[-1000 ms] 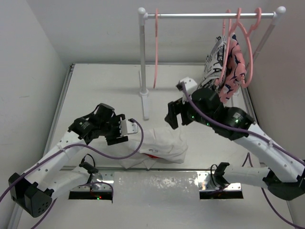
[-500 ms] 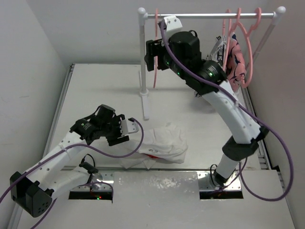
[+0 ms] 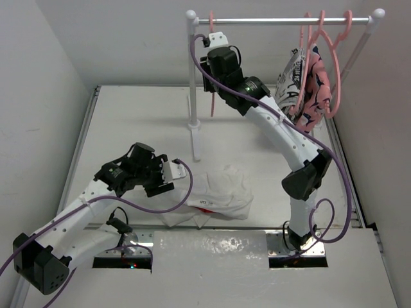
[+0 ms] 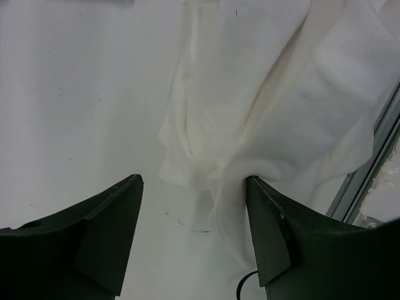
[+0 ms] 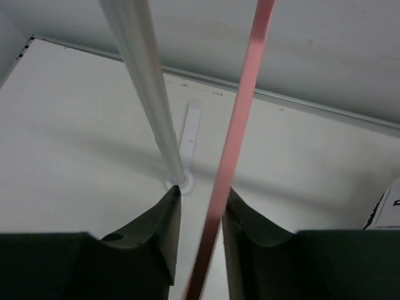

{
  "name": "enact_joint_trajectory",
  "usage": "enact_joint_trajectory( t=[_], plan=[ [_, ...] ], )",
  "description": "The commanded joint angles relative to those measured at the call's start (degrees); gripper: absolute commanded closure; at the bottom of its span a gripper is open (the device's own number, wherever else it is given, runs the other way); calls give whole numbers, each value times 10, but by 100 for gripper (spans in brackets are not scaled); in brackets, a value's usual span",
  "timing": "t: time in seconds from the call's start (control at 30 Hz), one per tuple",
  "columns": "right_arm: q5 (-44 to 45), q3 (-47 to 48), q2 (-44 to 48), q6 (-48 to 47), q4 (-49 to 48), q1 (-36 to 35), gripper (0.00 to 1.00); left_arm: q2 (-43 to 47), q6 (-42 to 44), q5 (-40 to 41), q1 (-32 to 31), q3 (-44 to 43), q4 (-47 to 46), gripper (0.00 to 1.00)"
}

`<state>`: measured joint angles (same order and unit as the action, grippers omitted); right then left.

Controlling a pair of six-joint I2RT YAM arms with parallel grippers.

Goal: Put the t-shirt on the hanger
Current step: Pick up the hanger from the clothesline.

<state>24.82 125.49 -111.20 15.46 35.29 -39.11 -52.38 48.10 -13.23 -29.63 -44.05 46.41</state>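
Right pincer (image 3: 207, 67), seen from above, is raised at 12 o'clock of the scene, level with the bare pink hanger (image 3: 211, 106) that hangs from the rail (image 3: 276, 20) beside the white post (image 3: 191, 77). The t-shirt (image 3: 221, 192) lies crumpled on the counter (image 3: 128, 115) toward 6 o'clock, its red patch peeping out at the near edge. The left pincer (image 3: 168, 176) sits at the shirt's 9 o'clock side. Two patterned garments (image 3: 302, 83) hang on like hangers at 2 o'clock, well apart from the bare one. In the left wrist view, that pincer's jaws are spread wide over a gathered fold of the shirt, and the right finger touches the cloth but nothing is pinched. In the right wrist view, the jaws stand narrowly apart with the pink hanger strip running between them, close against the right finger and with a sliver of gap on the other side, so the hanger is bracketed rather than clamped. The step in hand looks like taking the hanger. Closing squarely on the thin strip and lifting the hook straight up off the rail should avoid twisting it or knocking the post just at 9 o'clock. White walls box the smooth, pale counter closely on three sides, leaving little swing room.
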Motion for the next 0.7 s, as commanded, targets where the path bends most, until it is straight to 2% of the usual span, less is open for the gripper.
enact_joint_trajectory(
  t=[0.0, 0.17, 0.3, 0.67],
  plan=[
    [25, -14, 26, 8, -35, 11, 71, 11, -6, -3, 2, 2, -24, 37],
    [21, -29, 34, 9, -34, 17, 85, 13, -6, -1, 3, 2, -24, 37],
    [29, -31, 48, 5, -28, 19, 100, 14, -9, -1, 2, 5, -24, 37],
    [75, -82, 110, -16, -66, 19, 100, 14, -10, 7, 3, -2, -28, 36]
  ],
)
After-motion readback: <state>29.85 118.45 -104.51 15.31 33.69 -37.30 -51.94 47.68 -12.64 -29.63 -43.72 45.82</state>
